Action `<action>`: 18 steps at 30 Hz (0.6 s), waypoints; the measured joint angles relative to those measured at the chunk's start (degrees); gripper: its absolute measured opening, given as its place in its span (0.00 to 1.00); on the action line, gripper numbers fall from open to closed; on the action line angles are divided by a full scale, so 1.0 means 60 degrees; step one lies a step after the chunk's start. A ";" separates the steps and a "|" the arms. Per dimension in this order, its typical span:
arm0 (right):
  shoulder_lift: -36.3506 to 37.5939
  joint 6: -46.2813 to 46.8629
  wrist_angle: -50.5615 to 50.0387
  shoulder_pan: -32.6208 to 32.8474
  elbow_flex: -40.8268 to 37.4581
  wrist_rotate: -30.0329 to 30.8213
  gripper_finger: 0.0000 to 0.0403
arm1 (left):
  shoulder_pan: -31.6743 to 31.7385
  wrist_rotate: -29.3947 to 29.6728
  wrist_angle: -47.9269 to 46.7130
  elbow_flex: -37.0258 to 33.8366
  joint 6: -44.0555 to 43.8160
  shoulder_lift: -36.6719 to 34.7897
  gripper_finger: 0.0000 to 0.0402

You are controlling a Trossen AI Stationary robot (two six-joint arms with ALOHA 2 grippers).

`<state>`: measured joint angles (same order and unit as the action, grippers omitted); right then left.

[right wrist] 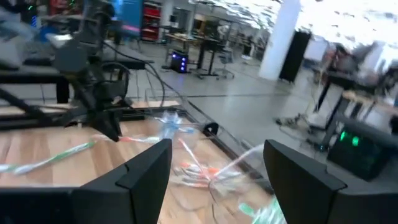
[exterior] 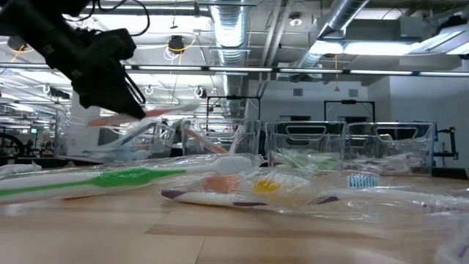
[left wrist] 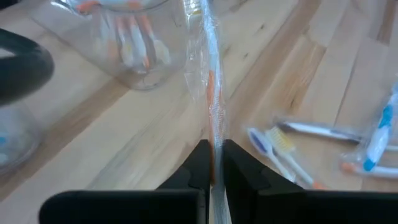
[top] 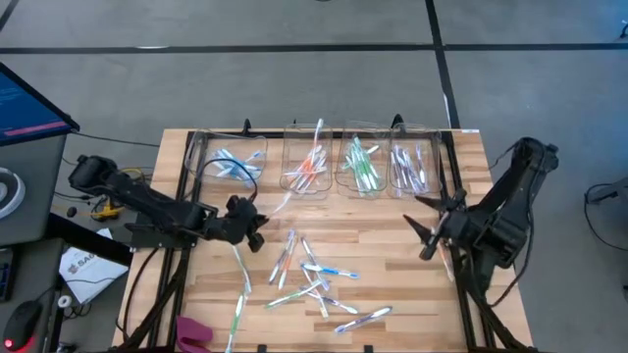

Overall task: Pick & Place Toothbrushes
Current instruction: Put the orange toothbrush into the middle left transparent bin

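My left gripper (top: 257, 226) (left wrist: 214, 149) (exterior: 121, 95) hovers over the table's left-middle, shut on a clear-wrapped toothbrush with orange accents (left wrist: 211, 74) (top: 283, 204) (exterior: 154, 114). The brush points toward the bin of orange brushes (top: 309, 167). My right gripper (top: 424, 227) (right wrist: 217, 162) is open above the table's right side and touches nothing. Several loose wrapped toothbrushes (top: 314, 279) (exterior: 220, 183) lie flat on the wood near the middle and near edge. Blue (top: 231, 162), green (top: 361, 162) and purple (top: 412, 167) brushes fill the other clear bins. My left gripper pinches the orange toothbrush's wrapped handle (left wrist: 214, 134) between its two fingers. The brush runs along the fingers and sticks out ahead of them toward the far bins. It is lifted clear of the table and lies roughly level in the low view.
Four clear bins stand in a row along the far edge. A black frame (top: 456, 186) borders the table's sides. One more toothbrush (top: 240, 265) lies just near-side of my left gripper, a green one (top: 235, 314) near the near edge, and a pink object (top: 191, 333) at the near-left corner.
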<state>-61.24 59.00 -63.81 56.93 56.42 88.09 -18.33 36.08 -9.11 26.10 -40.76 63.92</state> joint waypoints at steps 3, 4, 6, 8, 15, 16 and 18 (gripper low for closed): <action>-0.0424 0.2617 -0.1595 -0.0180 -0.0033 -0.0105 0.62 | -0.0004 0.0021 0.0010 0.0005 0.0036 -0.0151 0.04; -0.0591 0.3289 -0.1903 -0.0230 -0.0109 -0.0146 0.62 | -0.0004 0.0025 0.0025 0.0009 0.0095 -0.0161 0.04; -0.0909 0.4291 -0.2153 -0.0270 -0.0328 -0.0247 0.62 | -0.0004 0.0025 0.0081 0.0009 0.0234 -0.0161 0.04; -0.1165 0.4961 -0.2153 -0.0267 -0.0631 -0.0388 0.62 | 0.0028 0.0032 0.0299 0.0009 0.0203 -0.0161 0.04; -0.2118 0.7471 -0.1709 -0.0266 -0.1825 -0.1136 0.62 | 0.0401 -0.0009 0.1091 0.0471 0.0492 -0.0149 0.04; -0.2266 0.7777 -0.1532 -0.0263 -0.2003 -0.1197 0.62 | 0.0426 -0.0008 0.1098 0.0638 0.0584 -0.0128 0.04; -0.2605 0.8261 -0.1197 -0.0259 -0.2374 -0.1248 0.62 | 0.0546 -0.0006 0.1077 0.1068 0.0997 -0.0117 0.04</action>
<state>-76.87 108.56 -70.99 55.37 42.18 80.60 -15.05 36.04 -2.65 32.51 -34.78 63.22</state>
